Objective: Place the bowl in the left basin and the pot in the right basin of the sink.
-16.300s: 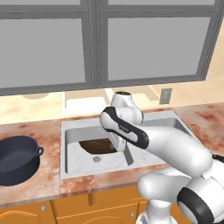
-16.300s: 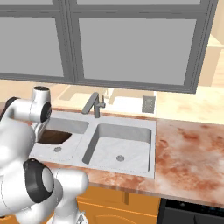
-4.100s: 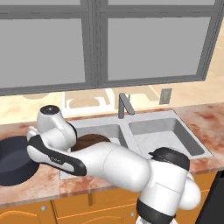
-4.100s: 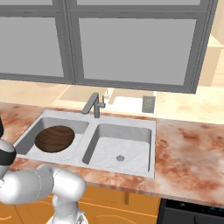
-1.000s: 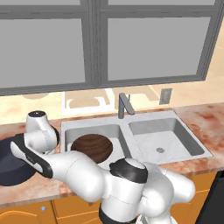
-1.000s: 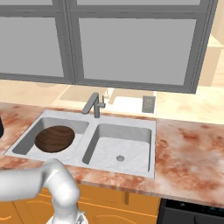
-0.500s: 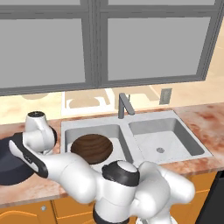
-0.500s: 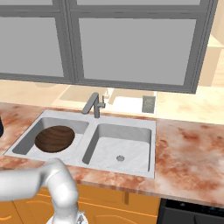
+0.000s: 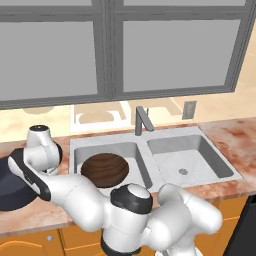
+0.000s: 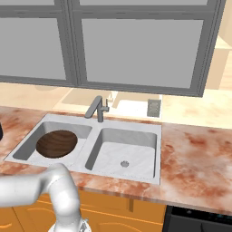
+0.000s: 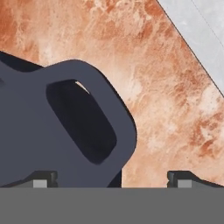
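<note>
bowl (image 9: pixel 103 169) in left basin (image 9: pixel 80 151) of sink (image 9: pixel 212 151) | pot (image 9: pixel 12 187) on table left of sink | pincer (image 11: pixel 111 177) now over pot handle (image 11: pixel 87 118), wide open, empty | grasp pending

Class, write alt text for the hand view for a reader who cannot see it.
Close up, the pot's dark loop handle lies between the open gripper's fingertips, over reddish marbled counter. A pale grey sink edge crosses the top right corner.
</note>
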